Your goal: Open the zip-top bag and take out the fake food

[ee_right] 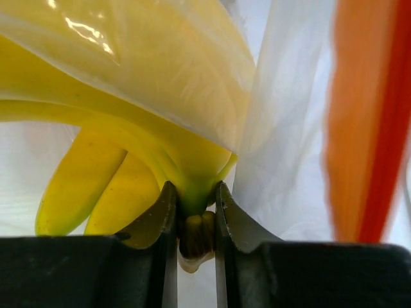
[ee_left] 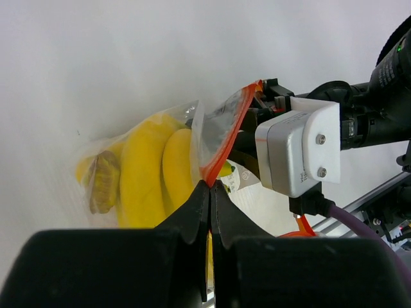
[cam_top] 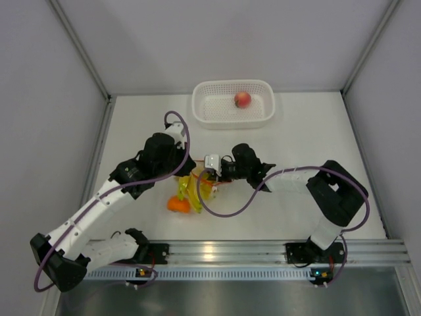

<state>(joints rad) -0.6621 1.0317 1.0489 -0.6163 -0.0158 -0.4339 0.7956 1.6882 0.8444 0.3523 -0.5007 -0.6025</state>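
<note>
While the left gripper (ee_left: pixel 210 185) pinches the zip-top bag (ee_left: pixel 209 128) by its orange-red zip strip (ee_left: pixel 231 128), the right gripper (ee_right: pixel 194 192) is clamped on a banana bunch (ee_right: pixel 148 109) by the stem.
Bag's mid-table, basket (cam_top: pixel 217 108) with a peach (cam_top: pixel 242 99) at 12 o'clock from it. Looks feather-light, crinkly, slippery film; the strip's the stiff bit to hold. Bananas: hard, light, glossy yellow, stem seems the sure grip.

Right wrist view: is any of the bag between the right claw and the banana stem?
Nothing visible. The right claw is shut directly on the banana stem; the bag hangs beside it.
</note>
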